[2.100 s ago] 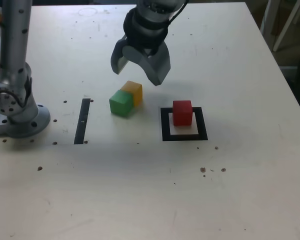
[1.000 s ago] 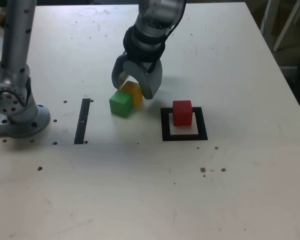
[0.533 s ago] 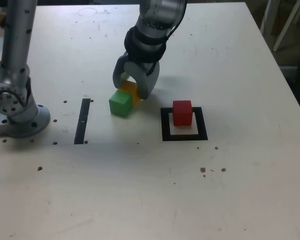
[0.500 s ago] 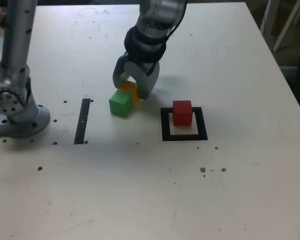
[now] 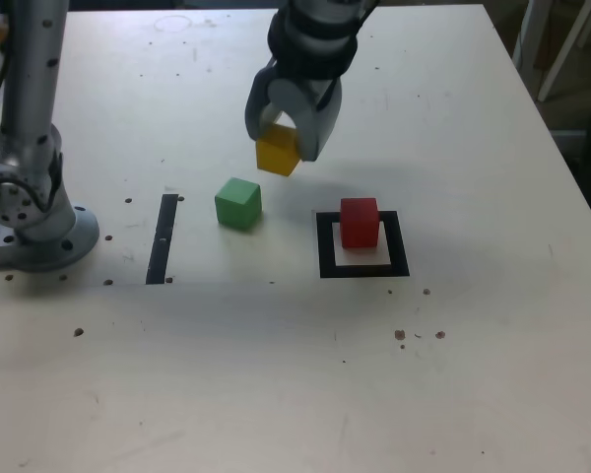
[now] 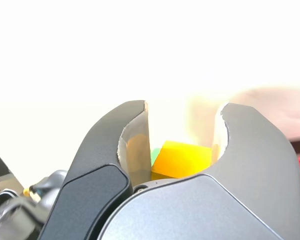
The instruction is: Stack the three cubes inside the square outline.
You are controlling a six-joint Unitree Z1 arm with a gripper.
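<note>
Yellow cube [image 5: 278, 154] hangs clamped between the jaws, seemingly tilted, above table [image 5: 276, 374].

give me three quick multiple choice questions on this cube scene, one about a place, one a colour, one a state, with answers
1. Where is the red cube?
A. inside the square outline
B. on the black strip
C. on top of the green cube

2. What colour is the cube in the gripper?
A. green
B. yellow
C. red

3. What state is the yellow cube in?
A. resting on the table
B. stacked on the red cube
C. lifted clear of the table

Answers:
1. A, it stands within the black frame.
2. B, yellow shows between the fingers in both views.
3. C, it hangs in the closed gripper above the surface.
</note>
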